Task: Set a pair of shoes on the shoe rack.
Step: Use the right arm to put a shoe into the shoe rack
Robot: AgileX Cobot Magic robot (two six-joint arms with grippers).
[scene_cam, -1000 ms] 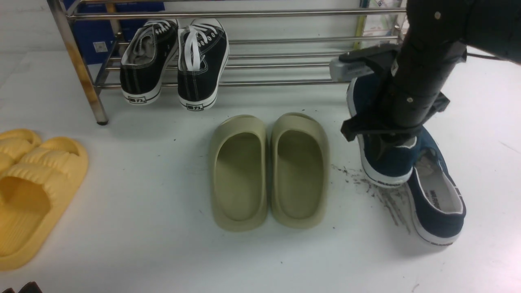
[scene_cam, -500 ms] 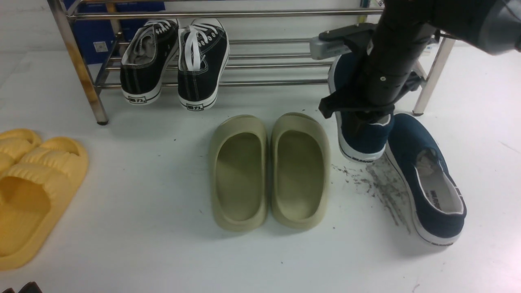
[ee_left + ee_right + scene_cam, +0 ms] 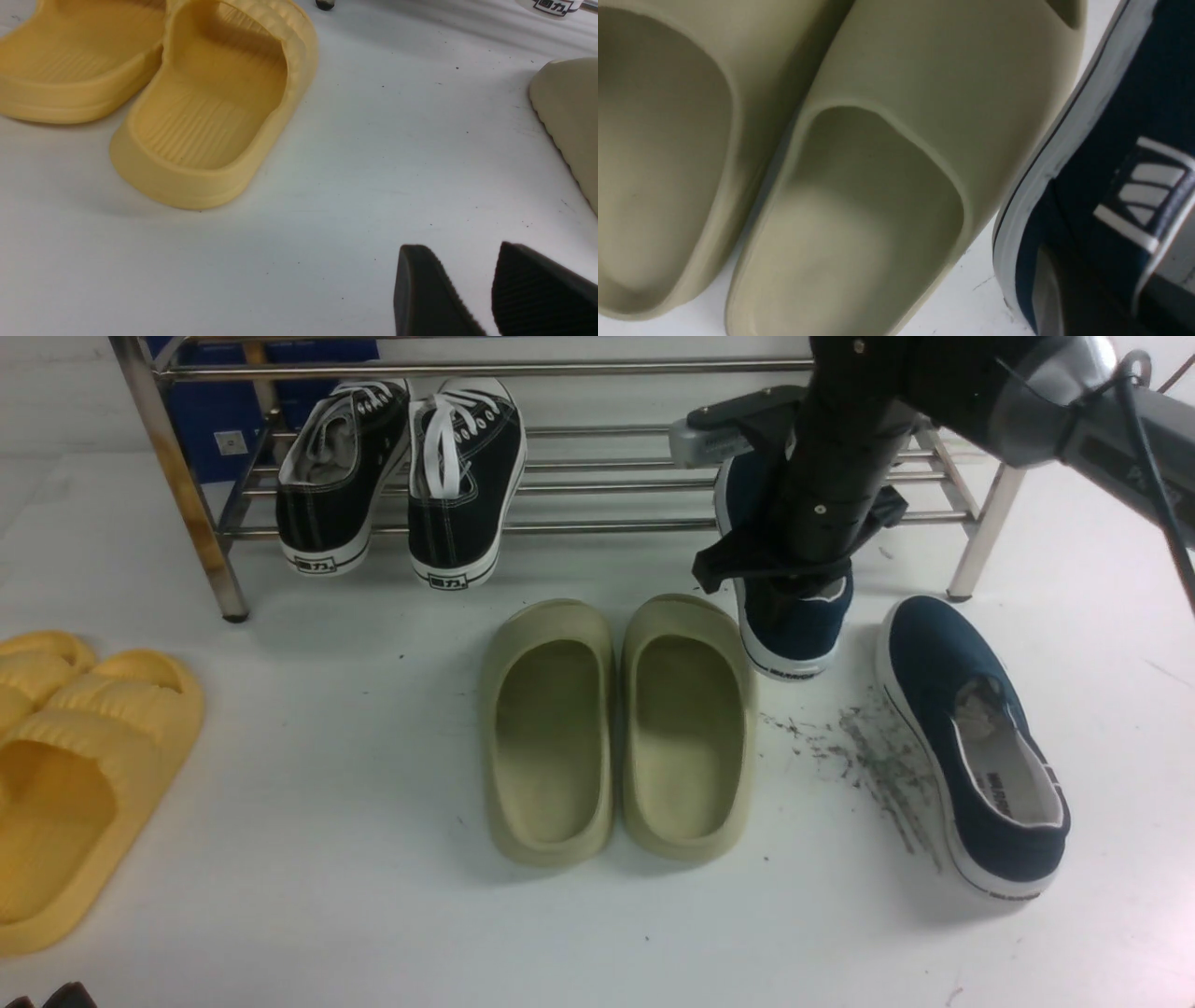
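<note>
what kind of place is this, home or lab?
Probably a lab bench staged as a hallway: a shoe rack and paired slippers stand on a plain white surface, while a robot arm holds a navy shoe.

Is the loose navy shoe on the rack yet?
No. The loose navy shoe sits sole-down on the white surface, in front of the shoe rack.

Black lace-up sneakers point(image 3: 464, 495) with white laces, olive-green slides point(image 3: 686, 728) paired at centre, yellow slides point(image 3: 84, 775) at left, dark scuff marks point(image 3: 878, 765) on white tabletop point(image 3: 327, 859)
</note>
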